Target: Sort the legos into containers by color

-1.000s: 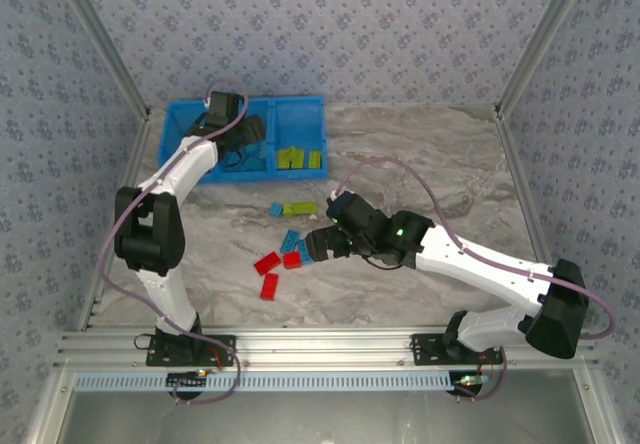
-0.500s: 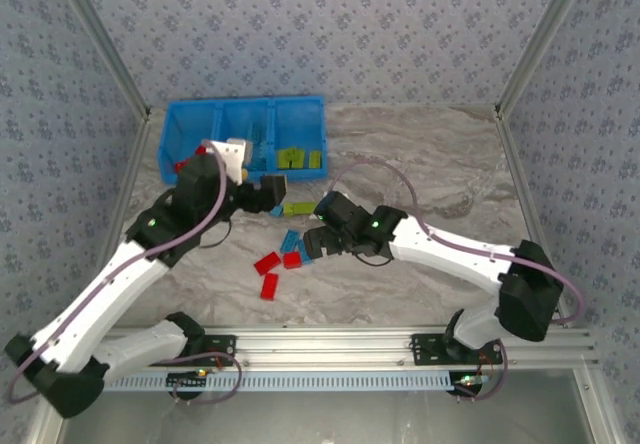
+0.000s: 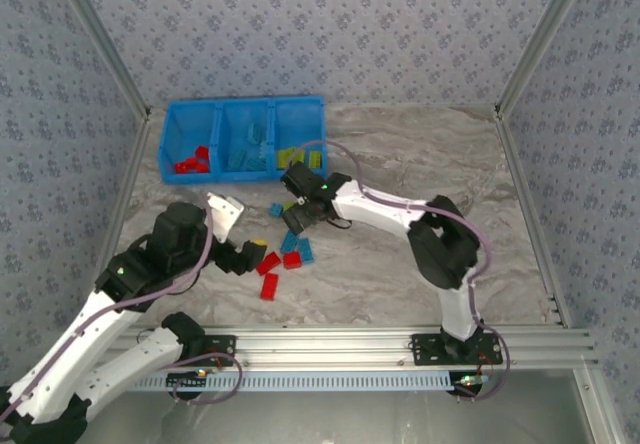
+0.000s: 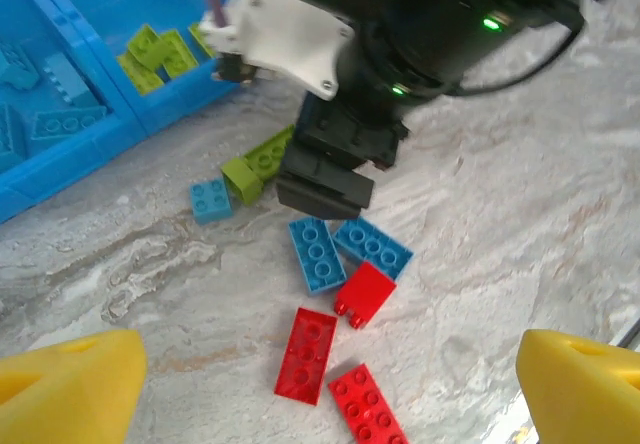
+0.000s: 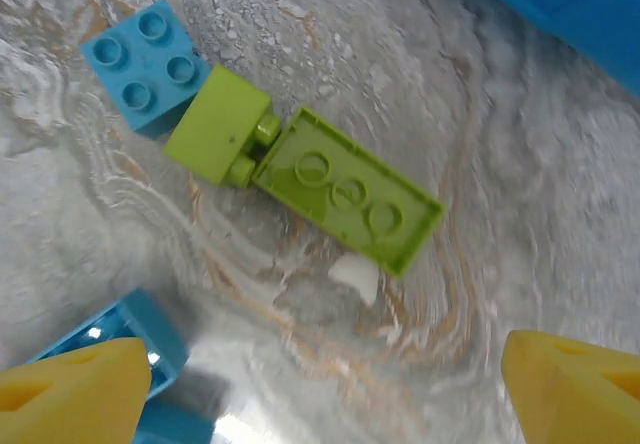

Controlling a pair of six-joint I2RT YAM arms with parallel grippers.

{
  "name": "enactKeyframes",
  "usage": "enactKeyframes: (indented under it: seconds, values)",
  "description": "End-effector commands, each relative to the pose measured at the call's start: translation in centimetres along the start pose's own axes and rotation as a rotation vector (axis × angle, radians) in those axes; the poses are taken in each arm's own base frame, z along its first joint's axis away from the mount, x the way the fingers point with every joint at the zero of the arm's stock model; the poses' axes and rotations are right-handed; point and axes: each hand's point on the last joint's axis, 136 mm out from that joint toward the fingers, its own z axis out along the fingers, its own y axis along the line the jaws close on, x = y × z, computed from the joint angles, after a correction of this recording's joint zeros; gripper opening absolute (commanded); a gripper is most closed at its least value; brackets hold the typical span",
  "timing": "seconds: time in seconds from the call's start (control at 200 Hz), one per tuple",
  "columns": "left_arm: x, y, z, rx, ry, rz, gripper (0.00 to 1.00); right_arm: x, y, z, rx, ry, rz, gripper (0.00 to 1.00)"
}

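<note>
From where I stood, the blue containers [image 3: 240, 107] sat at the far left of the worktop [image 3: 450, 144], three bins joined in a row. Red legos [image 3: 190, 161] lay in the left bin, light blue ones [image 3: 255, 154] in the middle, and yellow-green ones [image 3: 292, 156] in the right.

More bricks were scattered loose on the marble just in front of the bins. A small blue square [image 5: 145, 59] lay right beside a short green brick [image 5: 215, 124], which touched the end of a long green brick [image 5: 345, 189]. Nearer the arms lay two light blue bricks [image 4: 317, 254] side by side, and three red bricks [image 4: 307, 354] close below them.

The right hand [image 5: 320, 389] hung over the green pair with its yellow fingertips [image 5: 70, 389] spread wide and nothing between them. The left hand [image 4: 325, 384] was over the red bricks. Its fingertips [image 4: 70, 384] stood wide apart too, and it was just as empty.
</note>
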Motion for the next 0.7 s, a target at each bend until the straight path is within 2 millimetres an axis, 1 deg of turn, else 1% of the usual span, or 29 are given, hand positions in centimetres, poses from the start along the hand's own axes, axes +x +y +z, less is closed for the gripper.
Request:
enactKeyframes:
  seconds: [0.0, 0.2, 0.295, 0.395, 0.465, 0.505, 0.635, 0.695]
  values:
    - [0.4, -0.6, 0.4, 0.034, 0.019, 0.046, 0.98, 1.4, -0.8, 1.5, -0.025, 0.11, -0.177, 0.93]
    - [1.1, -0.1, 0.7, 0.018, 0.027, 0.024, 0.99, 0.9, -1.1, 3.8, -0.082, 0.136, -0.209, 0.94]
    - [1.1, 0.1, 0.7, 0.01, 0.029, 0.011, 0.99, 1.0, -0.7, 4.9, -0.108, 0.176, -0.234, 0.95]
    - [1.3, 0.3, 0.8, 0.004, 0.031, 0.003, 0.99, 1.3, -0.5, 6.0, -0.12, 0.201, -0.249, 0.91]
    - [1.4, 0.3, 0.8, 0.004, 0.03, -0.001, 0.99, 1.4, -0.4, 6.5, -0.131, 0.208, -0.248, 0.86]
    - [1.5, 0.3, 0.8, 0.005, 0.032, -0.003, 0.99, 1.5, -0.3, 6.6, -0.143, 0.211, -0.245, 0.81]
    - [1.5, 0.4, 0.9, 0.003, 0.035, -0.006, 0.99, 1.7, 0.0, 6.4, -0.192, 0.223, -0.226, 0.59]
    - [1.6, 0.5, 1.0, 0.001, 0.039, -0.008, 0.99, 1.9, 0.4, 6.0, -0.218, 0.224, -0.216, 0.51]
